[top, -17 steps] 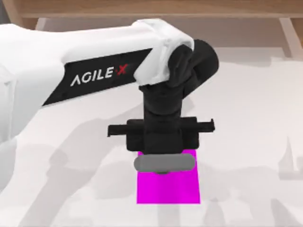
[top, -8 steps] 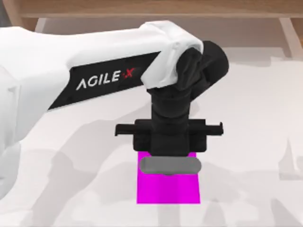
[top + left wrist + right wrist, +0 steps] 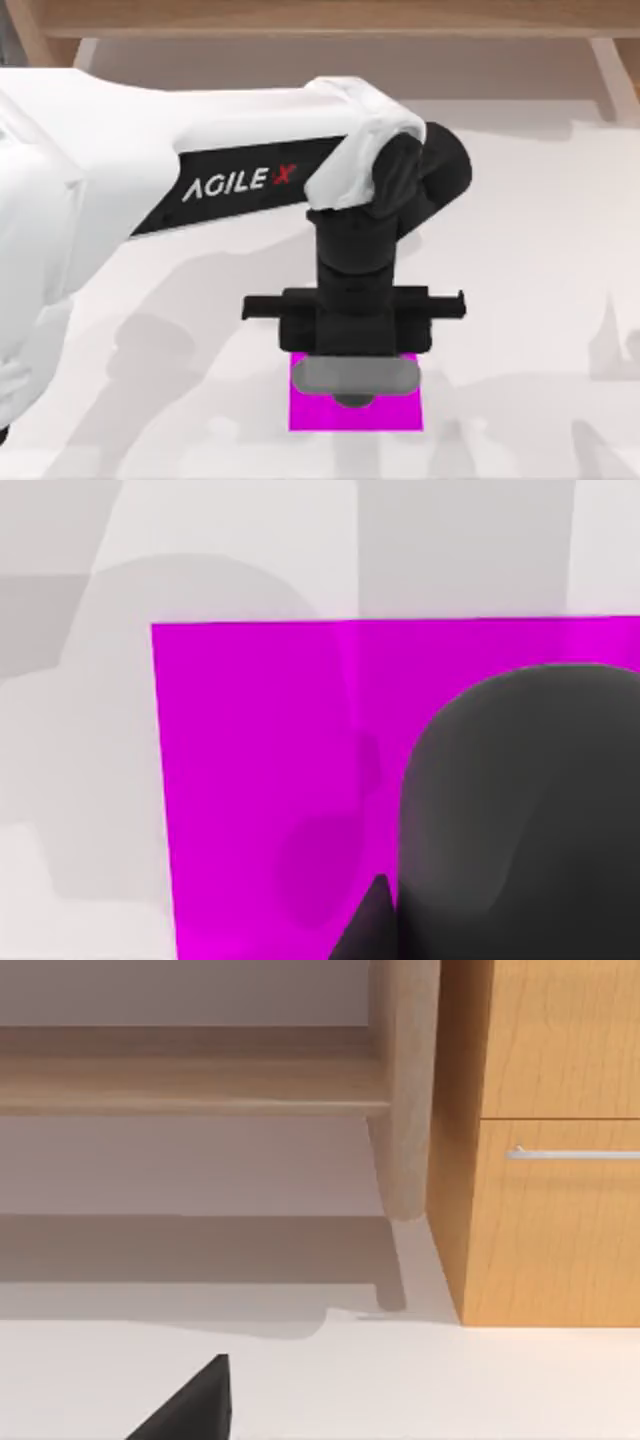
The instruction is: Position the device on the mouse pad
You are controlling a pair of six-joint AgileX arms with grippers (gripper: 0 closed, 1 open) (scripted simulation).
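— Low in the middle of the top view, the left gripper [image 3: 352, 385] hangs over the mouse pad [image 3: 310, 412], with the device [image 3: 355, 374] beneath it, mostly hidden, its rounded end showing over the pad.

— Is the claw clamped on it?

— I cannot tell; the black body hides the fingers. The left wrist view shows the grey device [image 3: 520, 810] close against the magenta mouse pad [image 3: 260, 780].

— So how far along?

— Nearly done, I judge: the carry is over, while release and retreat remain. The right arm sits parked, facing a wooden cabinet [image 3: 540, 1160].
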